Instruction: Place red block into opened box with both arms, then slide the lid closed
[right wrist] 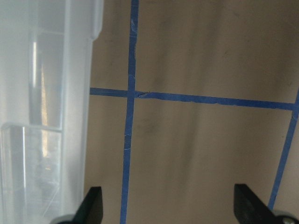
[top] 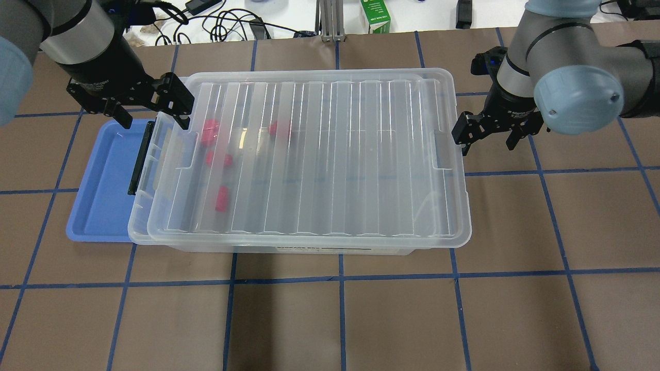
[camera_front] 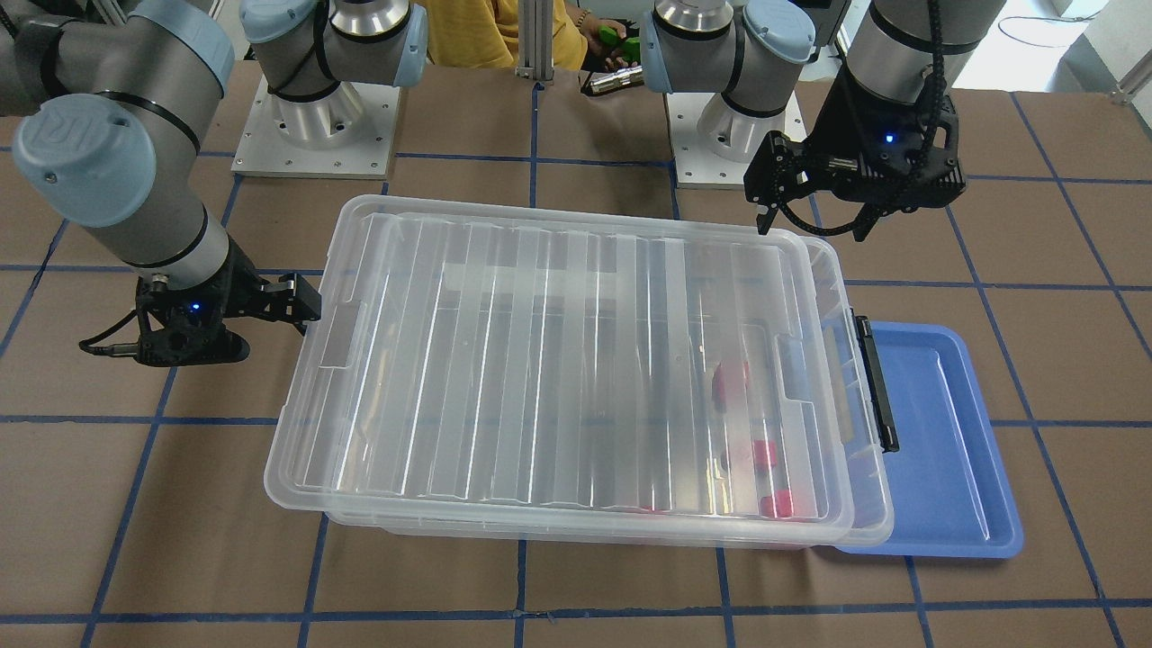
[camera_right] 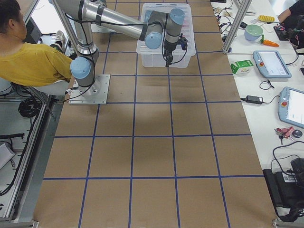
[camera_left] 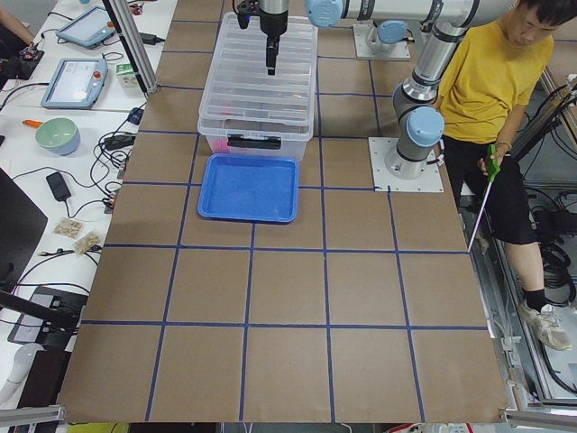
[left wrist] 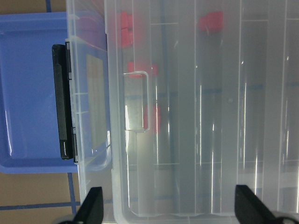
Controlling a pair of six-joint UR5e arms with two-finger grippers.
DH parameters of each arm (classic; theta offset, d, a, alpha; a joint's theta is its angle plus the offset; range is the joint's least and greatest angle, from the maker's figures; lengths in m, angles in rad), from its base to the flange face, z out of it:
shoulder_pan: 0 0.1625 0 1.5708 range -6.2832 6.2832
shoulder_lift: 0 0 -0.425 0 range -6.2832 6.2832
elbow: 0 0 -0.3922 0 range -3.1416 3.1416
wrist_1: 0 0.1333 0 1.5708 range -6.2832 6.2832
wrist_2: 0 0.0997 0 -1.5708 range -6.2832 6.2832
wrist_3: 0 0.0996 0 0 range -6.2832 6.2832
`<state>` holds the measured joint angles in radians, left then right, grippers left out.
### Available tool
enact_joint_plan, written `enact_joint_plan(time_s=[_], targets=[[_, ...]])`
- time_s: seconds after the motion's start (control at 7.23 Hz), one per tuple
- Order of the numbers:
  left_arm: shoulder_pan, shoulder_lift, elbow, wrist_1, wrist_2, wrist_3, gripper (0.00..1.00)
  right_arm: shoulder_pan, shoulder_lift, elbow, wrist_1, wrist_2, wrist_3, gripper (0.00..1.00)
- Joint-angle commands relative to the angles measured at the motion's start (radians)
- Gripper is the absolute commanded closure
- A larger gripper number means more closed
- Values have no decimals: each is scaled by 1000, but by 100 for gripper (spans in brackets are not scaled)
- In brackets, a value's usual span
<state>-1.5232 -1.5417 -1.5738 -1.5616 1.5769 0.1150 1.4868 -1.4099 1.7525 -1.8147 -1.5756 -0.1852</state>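
Overhead exterior: closing step, the lid (top: pixel 330 154) not quite covering the box (top: pixel 138 226), red block (top: pixel 222 198) inside. Left and right jaws gape empty; the right arm (top: pixel 572 98) should probably nudge the lid toward the latch (top: pixel 139 159).

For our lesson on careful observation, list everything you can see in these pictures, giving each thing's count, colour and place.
Table: one, brown with blue tape lines, under everything.
Box: one, clear, mid-table.
Tray: one, blue, beside one short end of the box.
Latch: one, black, on the box's end facing the tray.
Lid: one, clear, on the box, shifted off its latch end.
Red blocks: at least four, red, inside the box near the latch end.
Carton: one, green and white, beyond the table's far edge.
Person: one, yellow shirt, by the arm bases.
Left fingers: one pair, black, open, over the latch end.
Right fingers: one pair, black, open, beside the lid's other end.
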Motion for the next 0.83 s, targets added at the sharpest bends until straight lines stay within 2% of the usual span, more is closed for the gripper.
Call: enact_joint_plan(time_s=[0.0,0.42,0.69], targets=[[0,0,0,0,0,0,0,32,3,1,0,2,1,0],[0,0,0,2,0,0,0,30,-3,-25,-11,-6,1,0],[0,0,0,2,0,0,0,26,-24,-117,18,-23,3,0]])
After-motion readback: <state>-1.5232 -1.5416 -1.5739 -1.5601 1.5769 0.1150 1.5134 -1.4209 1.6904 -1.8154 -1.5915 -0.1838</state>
